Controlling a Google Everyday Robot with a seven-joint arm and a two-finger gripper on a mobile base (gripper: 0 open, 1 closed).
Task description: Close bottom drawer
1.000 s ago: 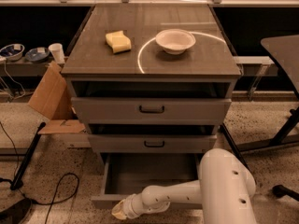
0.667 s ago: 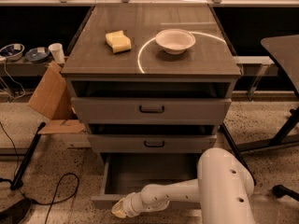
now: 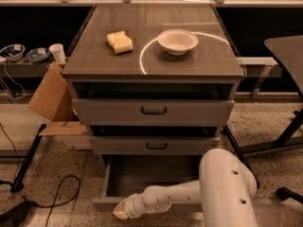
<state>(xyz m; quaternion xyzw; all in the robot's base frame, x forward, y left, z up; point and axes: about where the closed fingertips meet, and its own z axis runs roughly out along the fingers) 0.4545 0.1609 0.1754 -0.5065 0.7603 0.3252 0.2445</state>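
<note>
The bottom drawer (image 3: 142, 176) of the grey cabinet stands pulled out, its deep box open to view. Its front (image 3: 103, 204) runs along the lower edge of the view and the handle is hidden. My white arm (image 3: 184, 193) reaches leftward across the drawer's front edge. My gripper (image 3: 119, 210) sits at the front's left part, at or just in front of it; contact cannot be told. The mid drawer (image 3: 155, 145) and the top drawer (image 3: 154, 110) above show dark bar handles and stick out a little.
A yellow sponge (image 3: 120, 41) and a white bowl (image 3: 177, 40) rest on the cabinet top. A cardboard piece (image 3: 51, 100) leans at the left, with cables (image 3: 52, 193) on the floor. A dark table's legs (image 3: 289, 136) stand at the right.
My gripper has shifted slightly forward toward the bottom drawer's front. The drawer has not visibly moved.
</note>
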